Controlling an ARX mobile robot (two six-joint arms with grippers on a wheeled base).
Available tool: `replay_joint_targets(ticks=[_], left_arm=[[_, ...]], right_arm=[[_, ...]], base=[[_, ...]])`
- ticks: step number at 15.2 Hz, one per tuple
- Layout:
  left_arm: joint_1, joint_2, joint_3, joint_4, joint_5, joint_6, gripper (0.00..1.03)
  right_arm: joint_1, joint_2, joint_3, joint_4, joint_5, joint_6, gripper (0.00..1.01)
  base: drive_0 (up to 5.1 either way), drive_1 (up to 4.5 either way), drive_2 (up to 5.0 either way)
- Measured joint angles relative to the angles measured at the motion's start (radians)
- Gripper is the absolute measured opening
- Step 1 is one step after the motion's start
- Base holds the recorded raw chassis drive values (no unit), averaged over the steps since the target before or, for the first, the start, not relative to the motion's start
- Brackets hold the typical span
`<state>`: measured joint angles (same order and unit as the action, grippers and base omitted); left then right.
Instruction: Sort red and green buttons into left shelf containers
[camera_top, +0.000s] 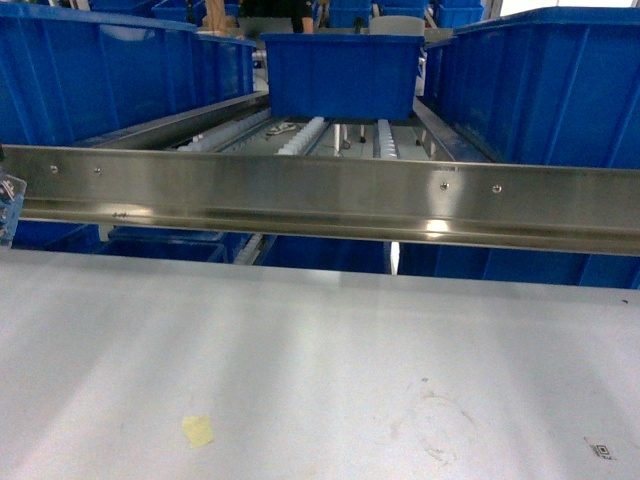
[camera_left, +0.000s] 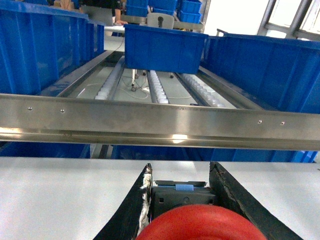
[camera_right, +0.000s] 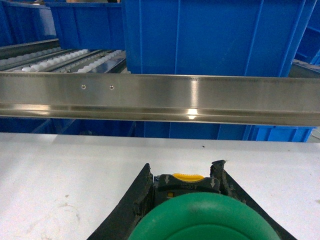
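Observation:
In the left wrist view my left gripper (camera_left: 181, 172) is shut on the red button (camera_left: 200, 224), its red cap filling the bottom edge and its dark body squeezed between the black fingers (camera_left: 132, 210). The right wrist view shows my right gripper (camera_right: 182, 172) shut on the green button (camera_right: 205, 220), whose black and yellow body sits between the fingers. Both are held above the white table (camera_top: 320, 350), just in front of the shelf's steel front rail (camera_top: 320, 200). Blue containers (camera_top: 110, 70) stand on the shelf at left, another (camera_top: 340, 70) farther back in the middle lane. Neither gripper appears in the head view.
A large blue bin (camera_top: 550, 85) occupies the right side of the shelf. White roller tracks (camera_top: 300, 135) run between the bins. More blue bins (camera_top: 170, 245) sit below the rail. A yellow scrap (camera_top: 198, 431) lies on the table near the front.

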<state>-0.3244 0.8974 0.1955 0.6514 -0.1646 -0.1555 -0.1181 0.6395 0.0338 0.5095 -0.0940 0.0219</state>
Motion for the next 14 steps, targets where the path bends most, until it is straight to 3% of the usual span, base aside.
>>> replay_joint_targets(ticks=[6, 14], left_arm=[[-0.001, -0.005, 0.0, 0.006, 0.002, 0.005, 0.28], [0.0, -0.005, 0.0, 0.008, 0.0, 0.005, 0.28]], right_arm=[[0.0, 0.0, 0.0, 0.0, 0.004, 0.0, 0.29], [0.0, 0.0, -0.001, 0.003, 0.003, 0.0, 0.29]], base=[[-4.0, 2.14, 2.1], [-4.4, 0.61, 4.2]])
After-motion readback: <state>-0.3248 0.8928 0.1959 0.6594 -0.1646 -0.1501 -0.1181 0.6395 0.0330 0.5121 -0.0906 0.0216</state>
